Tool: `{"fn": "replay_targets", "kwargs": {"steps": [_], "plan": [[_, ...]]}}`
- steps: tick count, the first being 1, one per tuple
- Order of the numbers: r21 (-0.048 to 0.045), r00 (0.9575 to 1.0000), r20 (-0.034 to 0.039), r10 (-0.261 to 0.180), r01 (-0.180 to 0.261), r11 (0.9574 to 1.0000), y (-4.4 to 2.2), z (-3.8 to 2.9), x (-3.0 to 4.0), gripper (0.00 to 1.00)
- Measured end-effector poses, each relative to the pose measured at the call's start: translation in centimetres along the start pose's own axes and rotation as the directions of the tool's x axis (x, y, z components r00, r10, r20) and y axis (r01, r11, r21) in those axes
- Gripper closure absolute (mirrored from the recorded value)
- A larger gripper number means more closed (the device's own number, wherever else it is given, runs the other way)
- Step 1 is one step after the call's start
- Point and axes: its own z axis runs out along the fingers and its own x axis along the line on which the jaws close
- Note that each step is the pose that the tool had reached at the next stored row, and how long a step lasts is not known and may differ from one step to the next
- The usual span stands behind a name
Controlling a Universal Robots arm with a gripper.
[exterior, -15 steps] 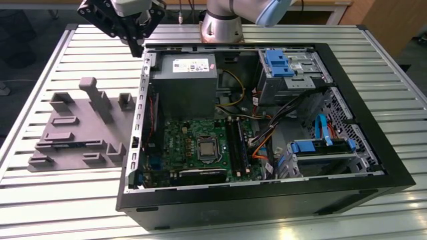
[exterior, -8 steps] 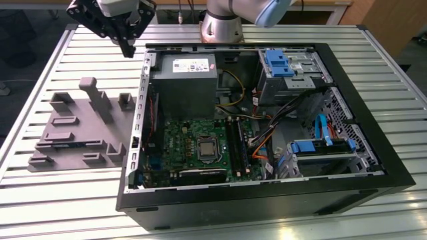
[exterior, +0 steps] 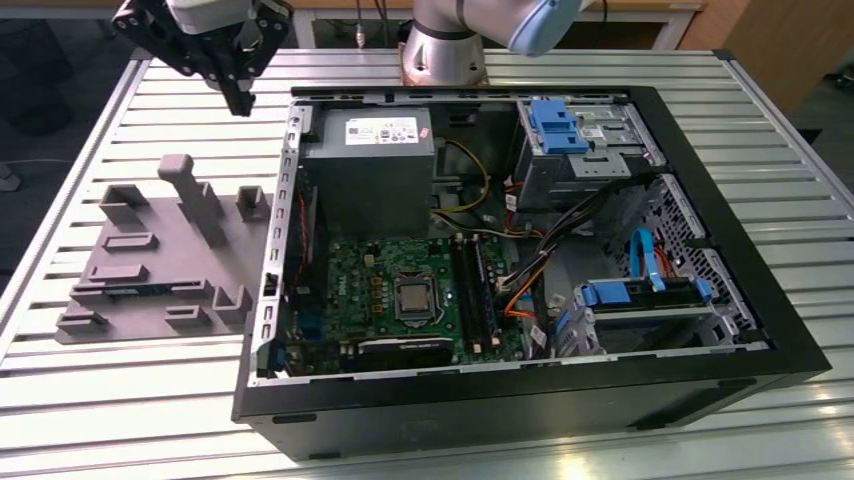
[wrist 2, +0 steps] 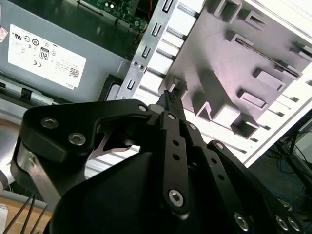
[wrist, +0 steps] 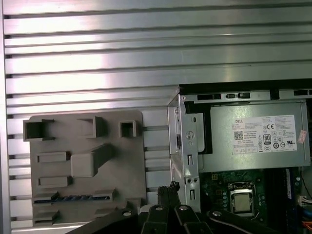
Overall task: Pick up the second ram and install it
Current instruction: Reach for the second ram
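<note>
The second ram (wrist: 73, 198) is a thin, dark blue-green strip with small dark chips. It lies in a long slot of the holder (wrist: 83, 163), a matte grey moulded slab with square pockets, low ribs and one tall sloping post. The exterior view shows the second ram (exterior: 130, 291) as a bluish sliver low on the holder (exterior: 160, 250).

The holder rests on the table (exterior: 134, 400), whose ribbed aluminium slats shine in bands. Just beside the holder lies the case (exterior: 534, 400), a black tower on its side with its inside open to view. In it are a smooth grey metal power supply (exterior: 371, 170), a green motherboard (exterior: 380, 270) with a square silvery processor (exterior: 416, 297), and bright blue plastic drive brackets (exterior: 554, 125).

My gripper (exterior: 243, 104) hangs high at the exterior view's upper left. It points down over the table by the case corner nearest the power supply, well apart from the second ram and touching nothing. My fingers (wrist 2: 171, 126) are black bolted links that taper to a point, and they are pressed together with nothing between them.

The first wrist view looks straight down past my gripper (wrist: 170, 186) and lays out the holder's plan and the ram's chips. The second wrist view runs along my linkage to the gripper (wrist 2: 169, 95), showing its bolt heads and the holder's posts from the side. The exterior view takes in the case's whole interior.
</note>
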Motion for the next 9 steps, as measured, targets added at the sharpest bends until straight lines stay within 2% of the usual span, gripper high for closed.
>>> {"fn": "replay_targets", "kwargs": {"steps": [9], "plan": [[-0.0001, 1.0, 0.0, 0.0, 0.0, 1.0, -0.35, -0.05, 1.41, 0.89]]}}
